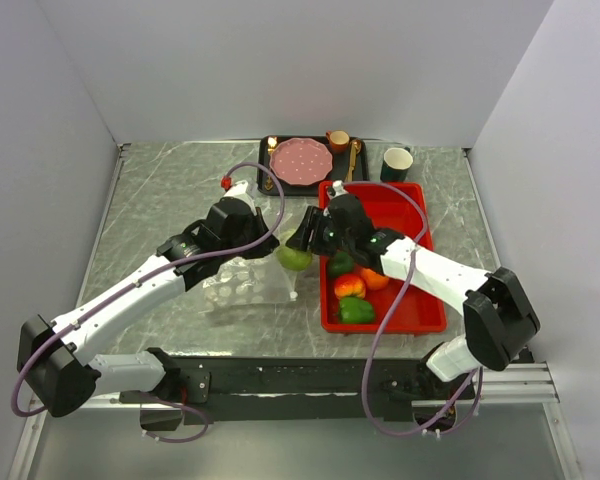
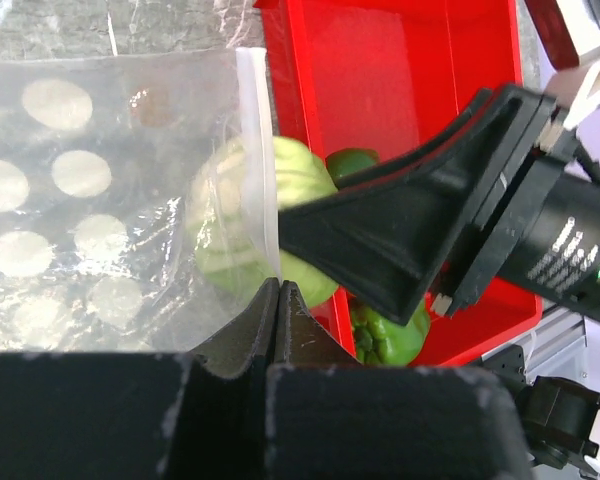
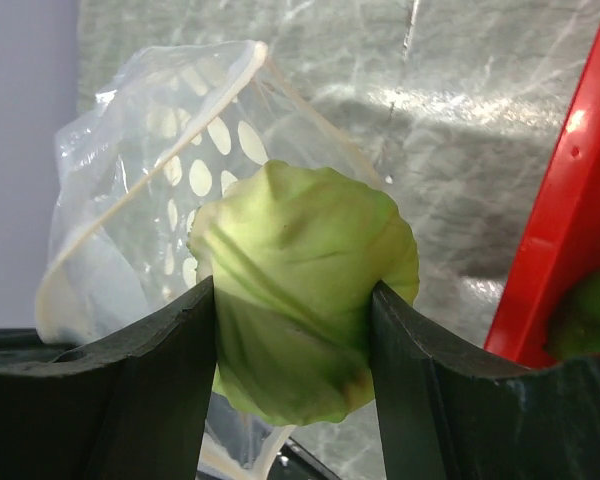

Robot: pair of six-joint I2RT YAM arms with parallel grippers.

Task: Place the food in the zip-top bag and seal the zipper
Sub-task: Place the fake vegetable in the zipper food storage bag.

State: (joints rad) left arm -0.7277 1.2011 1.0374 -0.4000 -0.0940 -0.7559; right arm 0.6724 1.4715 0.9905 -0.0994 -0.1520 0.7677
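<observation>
- Cabbage (image 3: 305,240) first: which claw has it?
- The right claw (image 3: 292,310). Its jaws are spread to the cabbage's width and press it from both sides. It sits at the open mouth of the zip-top bag (image 2: 80,200), just left of the red tray (image 1: 425,310). Part of it shows through the clear film, past the zipper (image 2: 255,130).
- And the left claw (image 2: 278,290)?
- Pinched tight on the bag's mouth edge, right at the white zipper strip.
- Where's the other food?
- In the tray's near half: avocado (image 1: 339,264), orange (image 1: 373,278), red-yellow fruit (image 1: 349,287), with the green pepper (image 1: 356,310) nearest. The bag lies on the desk (image 1: 160,190) left of the tray, between the two arms.
</observation>
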